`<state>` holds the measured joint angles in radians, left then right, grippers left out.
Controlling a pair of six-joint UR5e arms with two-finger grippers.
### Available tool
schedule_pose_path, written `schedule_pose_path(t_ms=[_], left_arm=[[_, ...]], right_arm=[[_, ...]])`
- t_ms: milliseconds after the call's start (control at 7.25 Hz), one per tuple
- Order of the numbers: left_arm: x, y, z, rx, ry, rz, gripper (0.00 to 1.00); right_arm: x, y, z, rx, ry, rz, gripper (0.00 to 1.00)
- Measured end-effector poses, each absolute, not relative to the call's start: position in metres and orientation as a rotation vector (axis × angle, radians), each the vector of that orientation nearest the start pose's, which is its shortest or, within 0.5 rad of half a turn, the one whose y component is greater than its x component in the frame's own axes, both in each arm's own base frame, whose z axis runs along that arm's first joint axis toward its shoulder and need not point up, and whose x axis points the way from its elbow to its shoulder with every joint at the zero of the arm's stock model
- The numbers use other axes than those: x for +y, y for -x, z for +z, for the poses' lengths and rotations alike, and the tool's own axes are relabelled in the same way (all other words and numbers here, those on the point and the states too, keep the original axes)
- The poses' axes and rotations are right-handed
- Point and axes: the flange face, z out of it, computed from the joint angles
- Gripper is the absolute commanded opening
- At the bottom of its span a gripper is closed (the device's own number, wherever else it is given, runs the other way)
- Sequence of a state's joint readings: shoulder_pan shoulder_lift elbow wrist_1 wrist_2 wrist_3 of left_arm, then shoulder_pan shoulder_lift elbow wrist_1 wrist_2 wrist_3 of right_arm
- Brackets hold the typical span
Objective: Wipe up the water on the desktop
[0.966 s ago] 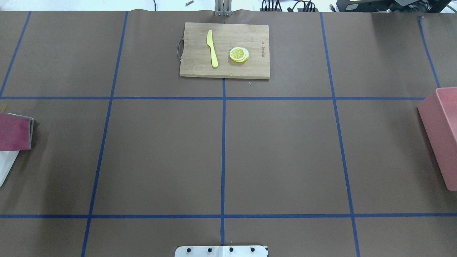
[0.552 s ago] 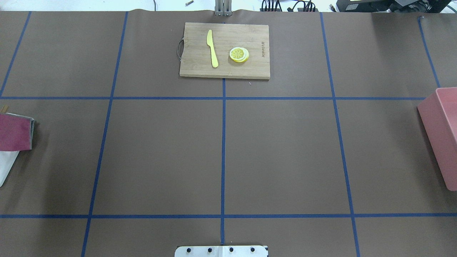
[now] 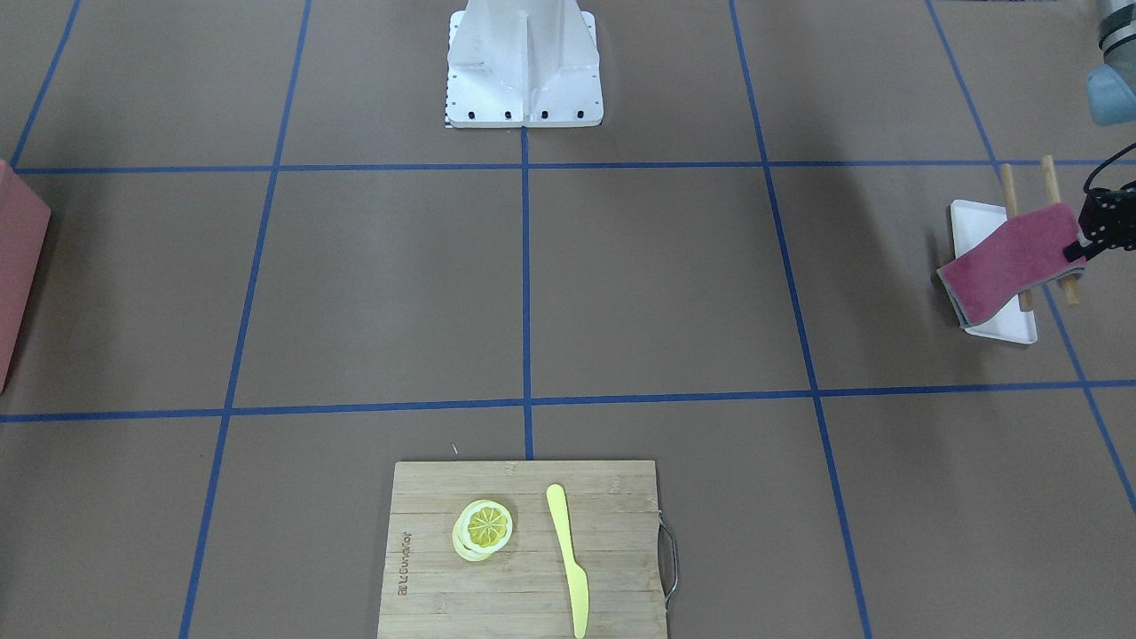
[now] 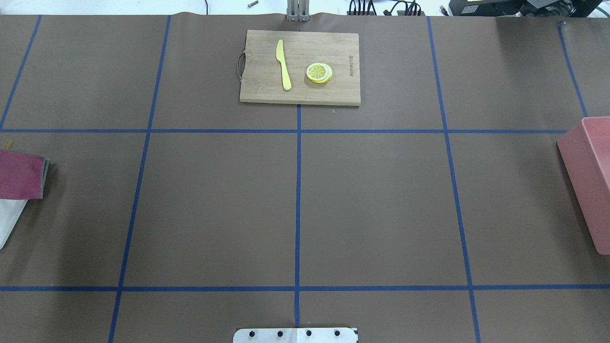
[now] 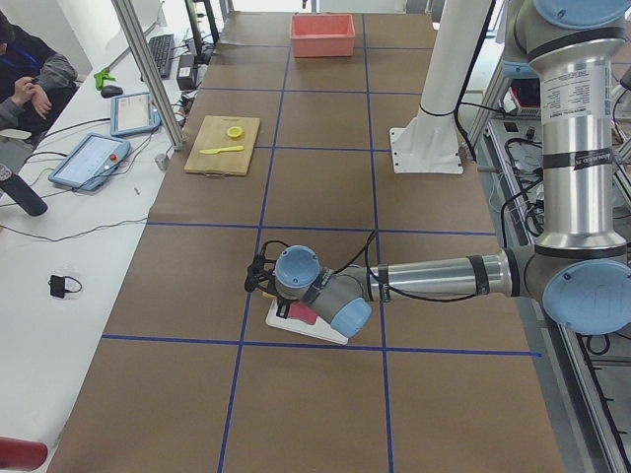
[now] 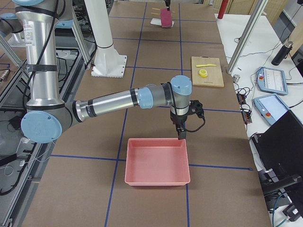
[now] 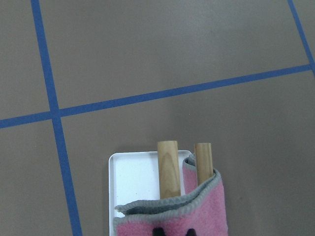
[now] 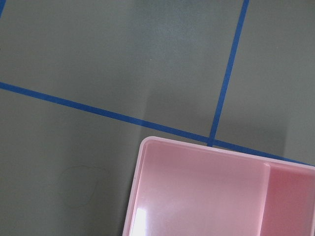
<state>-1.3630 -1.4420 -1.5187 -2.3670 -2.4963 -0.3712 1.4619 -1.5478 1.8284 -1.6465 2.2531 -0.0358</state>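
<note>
The left end effector [image 3: 1080, 248] is pinching one end of the pink cloth [image 3: 1003, 263] above the white tray [image 3: 971, 225]; how far the right end effector [image 6: 181, 134] is open, I cannot tell.

Board [image 4: 333, 90] w/ knife [image 4: 283, 64], lemon [image 4: 319, 73]; pink bin [image 4: 579, 181] apart.

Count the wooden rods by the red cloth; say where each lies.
2. Side by side, partly under the cloth: one rod over the white tray, the second rod near the tray's edge. More may hide beneath.

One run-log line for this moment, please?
left gripper: pinching cloth over tray | right gripper: above pink bin | desktop: wiping not begun
</note>
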Motion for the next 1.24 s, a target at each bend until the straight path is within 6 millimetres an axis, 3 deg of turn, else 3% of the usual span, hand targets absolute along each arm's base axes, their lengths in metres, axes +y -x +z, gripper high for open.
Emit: schedule_pose_path(t_ms=[690, 1241], left_arm=[[-0.454, -0.028, 0.640, 1.015, -0.305, 0.111, 0.00], [-0.492, -0.012, 0.605, 1.020, -0.372, 0.071, 0.00]], right_arm=[[-0.505, -0.016, 0.534, -0.688, -0.173, -0.208, 1.00], [-0.506, -0.016, 0.528, -0.690, -0.185, -0.214, 1.00]])
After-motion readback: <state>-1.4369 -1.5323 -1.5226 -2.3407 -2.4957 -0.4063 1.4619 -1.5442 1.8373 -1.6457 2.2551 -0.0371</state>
